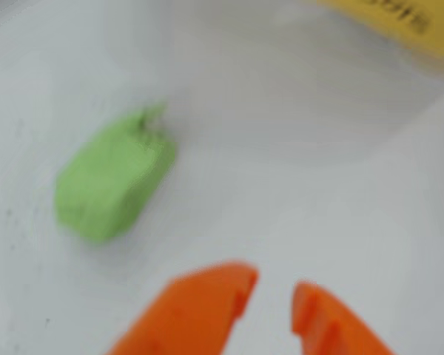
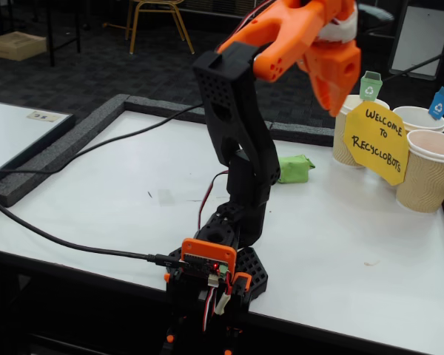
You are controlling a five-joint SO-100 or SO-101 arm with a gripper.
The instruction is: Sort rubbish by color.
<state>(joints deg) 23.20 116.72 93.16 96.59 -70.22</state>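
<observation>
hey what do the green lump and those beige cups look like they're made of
Green lump: probably matte paper wrapping, judging by its creased, twisted end; the wrist view is too blurred to confirm. Beige cups: likely ribbed paper or cardboard, matte, with vertical ridges on the walls.

My base is bolted to the near edge of a white glossy tabletop (image 2: pixel 118 200) that fills the middle of the fixed view, bordered at the upper left by a raised grey speckled rim (image 2: pixel 66 144). Past that rim, at the left edge of the frame, I see a second white table surface (image 2: pixel 11 133) with a small tag lying on it. Beyond both spreads a dark carpeted floor (image 2: pixel 96 63). At the top centre stand the yellow metal legs of a chair (image 2: pixel 155 18), and in the upper left corner a flat brown cardboard box (image 2: pixel 15 46) lies on the floor. A white upright panel (image 2: pixel 422 37) leans at the upper right. The light is even and soft.
</observation>
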